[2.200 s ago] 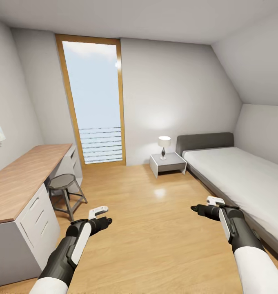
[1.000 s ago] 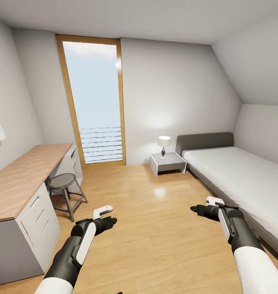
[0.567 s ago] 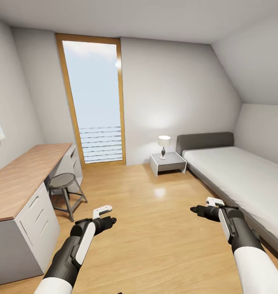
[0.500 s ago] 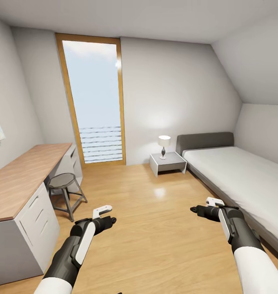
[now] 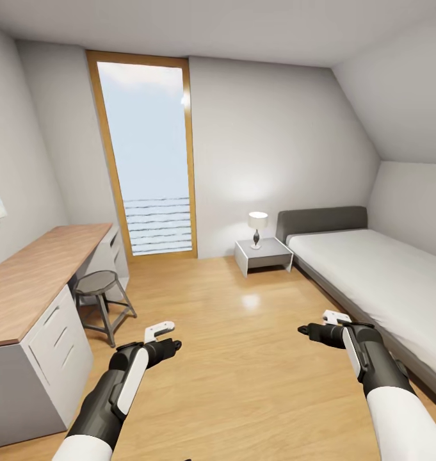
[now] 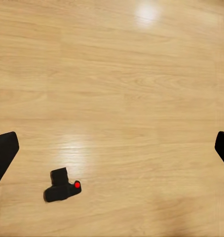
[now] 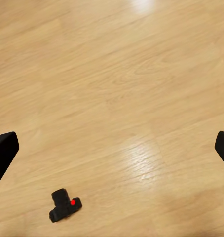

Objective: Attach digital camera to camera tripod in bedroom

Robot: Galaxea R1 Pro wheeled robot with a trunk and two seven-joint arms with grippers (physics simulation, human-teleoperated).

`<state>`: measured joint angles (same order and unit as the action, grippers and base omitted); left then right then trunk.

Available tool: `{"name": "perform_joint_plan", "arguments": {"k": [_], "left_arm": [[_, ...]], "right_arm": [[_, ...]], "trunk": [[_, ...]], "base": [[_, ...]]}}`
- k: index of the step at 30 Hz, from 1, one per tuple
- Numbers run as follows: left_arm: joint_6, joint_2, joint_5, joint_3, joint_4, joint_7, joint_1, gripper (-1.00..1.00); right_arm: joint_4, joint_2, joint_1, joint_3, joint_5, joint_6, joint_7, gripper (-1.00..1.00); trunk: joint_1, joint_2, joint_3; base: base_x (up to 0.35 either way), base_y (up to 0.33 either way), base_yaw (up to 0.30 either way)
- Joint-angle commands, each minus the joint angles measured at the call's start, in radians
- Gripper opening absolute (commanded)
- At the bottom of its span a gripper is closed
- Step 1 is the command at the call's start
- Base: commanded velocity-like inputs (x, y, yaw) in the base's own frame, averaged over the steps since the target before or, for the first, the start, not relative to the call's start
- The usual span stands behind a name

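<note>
Camera lies small and black with a red dot on bare wood floor, also seen from the right wrist, details too small to read. Left gripper and right gripper hover apart over the floor, jaws spread wide, empty. Around: bed, nightstand with lamp, desk, stool, tall window.

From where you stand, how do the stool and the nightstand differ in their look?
The stool has a round dark grey seat on thin splayed legs; the nightstand is a white box with a grey top. The stool's seat is bare; the nightstand carries a lit lamp. The stool stands beside the desk, the nightstand beside the bed. Both rest on the wood floor.
</note>
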<state>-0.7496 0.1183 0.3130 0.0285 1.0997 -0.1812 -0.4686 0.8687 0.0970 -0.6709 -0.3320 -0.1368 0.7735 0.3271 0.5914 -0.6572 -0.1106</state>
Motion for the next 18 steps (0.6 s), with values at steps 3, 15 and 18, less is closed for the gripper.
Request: {"name": "perform_joint_plan", "arguments": {"k": [3, 15, 18], "left_arm": [[-0.004, 0.000, 0.011, 0.002, 0.001, -0.007, -0.001, 1.00], [-0.004, 0.000, 0.011, 0.002, 0.002, -0.008, -0.001, 1.00], [-0.004, 0.000, 0.011, 0.002, 0.002, -0.008, -0.001, 1.00]], "right_arm": [[0.001, 0.000, -0.001, -0.002, -0.010, 0.004, 0.019, 1.00], [0.001, 0.000, -0.001, -0.003, -0.010, 0.006, 0.064, 1.00], [0.001, 0.000, -0.001, -0.003, -0.010, 0.006, 0.067, 1.00]], "trunk": [[0.012, -0.023, -0.011], [0.058, -0.107, -0.049], [0.069, -0.128, -0.058]], "base": [[0.000, 0.000, 0.000], [0.000, 0.000, 0.000], [0.000, 0.000, 0.000]]}}
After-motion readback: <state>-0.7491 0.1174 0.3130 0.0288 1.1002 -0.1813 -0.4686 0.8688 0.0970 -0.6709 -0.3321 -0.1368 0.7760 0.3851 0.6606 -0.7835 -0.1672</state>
